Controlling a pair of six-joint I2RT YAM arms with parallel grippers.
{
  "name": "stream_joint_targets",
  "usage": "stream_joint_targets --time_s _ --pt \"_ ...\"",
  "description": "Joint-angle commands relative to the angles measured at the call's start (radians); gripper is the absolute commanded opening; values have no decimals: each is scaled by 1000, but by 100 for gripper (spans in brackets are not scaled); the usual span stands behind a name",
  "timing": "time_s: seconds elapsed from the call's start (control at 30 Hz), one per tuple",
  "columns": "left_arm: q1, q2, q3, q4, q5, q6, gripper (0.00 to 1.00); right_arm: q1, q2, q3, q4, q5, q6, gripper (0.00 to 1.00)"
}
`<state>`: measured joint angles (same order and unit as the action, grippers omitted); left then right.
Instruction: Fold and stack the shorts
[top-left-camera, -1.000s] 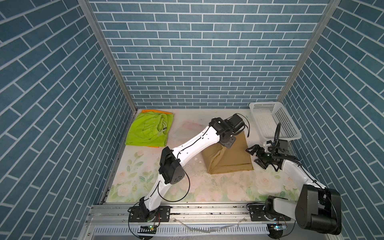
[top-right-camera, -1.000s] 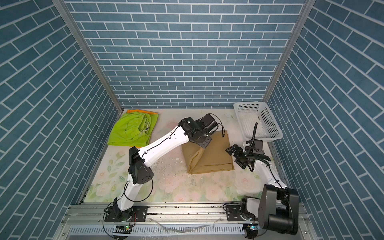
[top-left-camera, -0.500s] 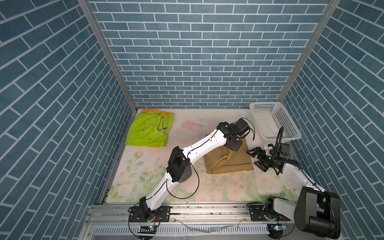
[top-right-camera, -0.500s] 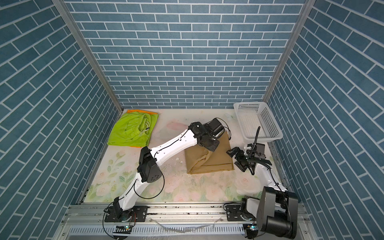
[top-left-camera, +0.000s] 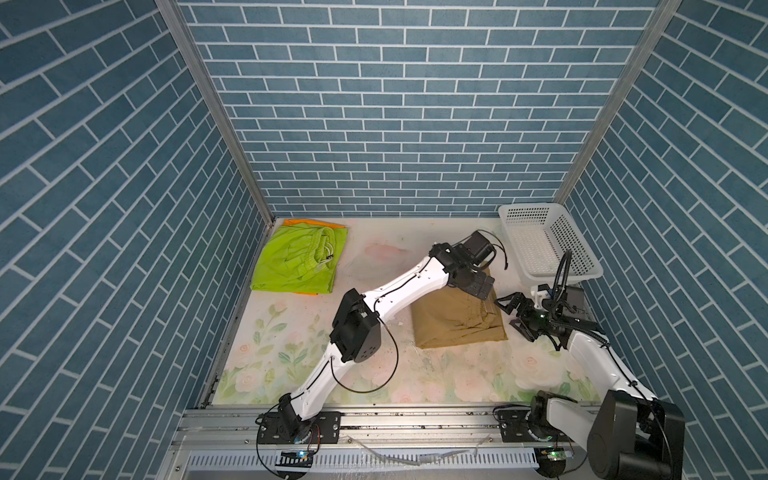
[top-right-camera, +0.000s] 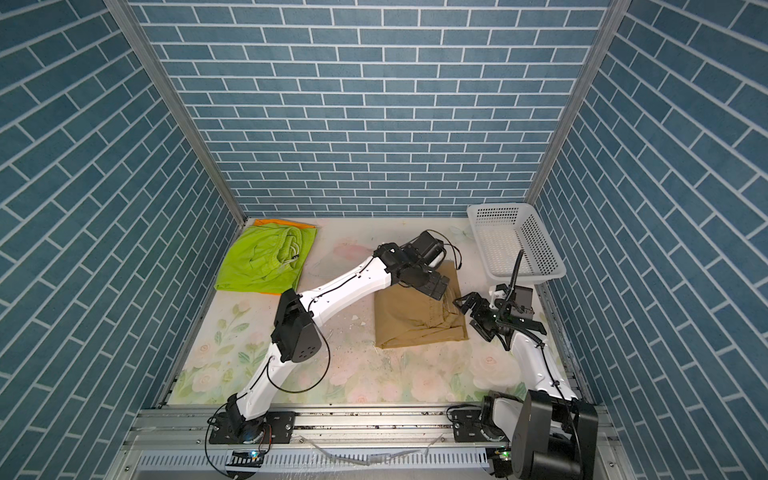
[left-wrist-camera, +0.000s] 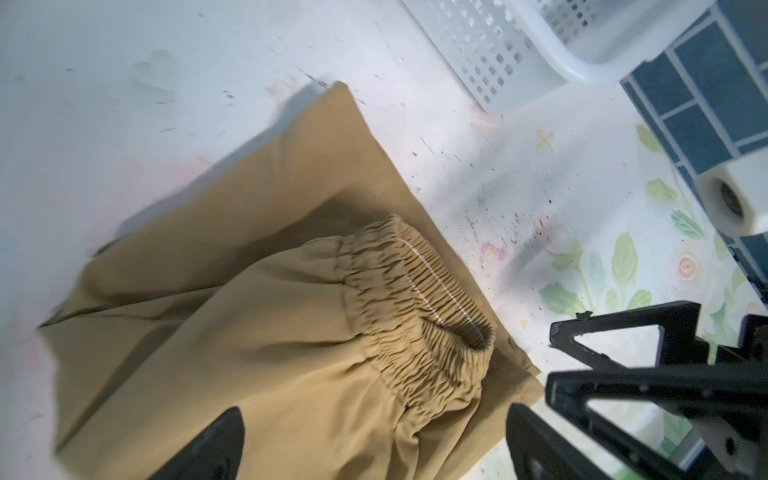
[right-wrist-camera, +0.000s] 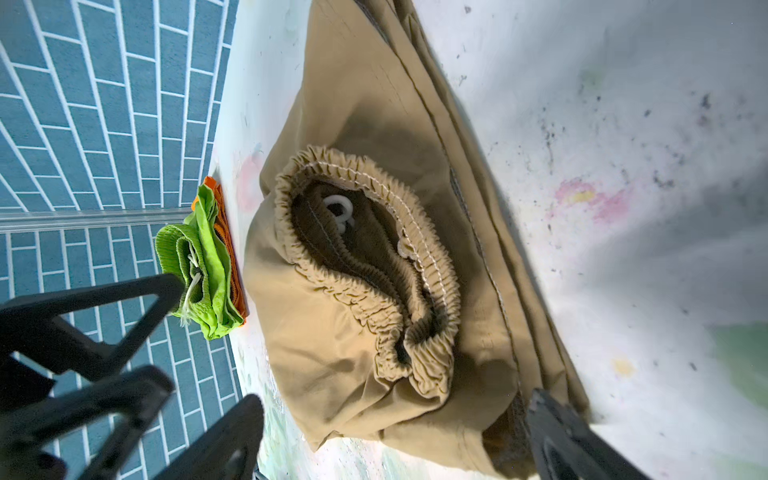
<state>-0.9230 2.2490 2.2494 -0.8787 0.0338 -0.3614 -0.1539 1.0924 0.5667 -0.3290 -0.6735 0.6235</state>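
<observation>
while the left hand (top-left-camera: 481, 287) hangs spread wide just over the far right part of the folded tan-brown shorts (top-left-camera: 453, 324), nothing is pinched in it. the right hand (top-left-camera: 515, 316) is spread too and empty, just beside the shorts' right edge, facing the gathered waistband (right-wrist-camera: 365, 257). the lime green shorts (top-left-camera: 297, 266) lie folded atop the orange shorts (top-left-camera: 309, 222) in the far left corner of the surface (top-left-camera: 291, 357), well apart from both hands.

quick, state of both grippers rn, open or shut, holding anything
left gripper: open, over the tan shorts, holding nothing
right gripper: open, empty, beside the tan shorts
</observation>
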Motion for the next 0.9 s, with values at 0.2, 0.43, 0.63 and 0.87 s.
stream_joint_targets --time_s 0.2,0.43,0.63,0.87 --pt "229 -483 -589 291 45 -115 100 254 178 247 -132 280 -186 99" --pt "273 -616 -909 467 135 -242 100 363 450 413 -98 321 -194 95" --pt "277 -605 -986 538 182 -291 100 395 596 552 -112 353 -192 46" --pt "275 -532 -918 538 208 -289 100 373 585 669 -185 397 -265 1"
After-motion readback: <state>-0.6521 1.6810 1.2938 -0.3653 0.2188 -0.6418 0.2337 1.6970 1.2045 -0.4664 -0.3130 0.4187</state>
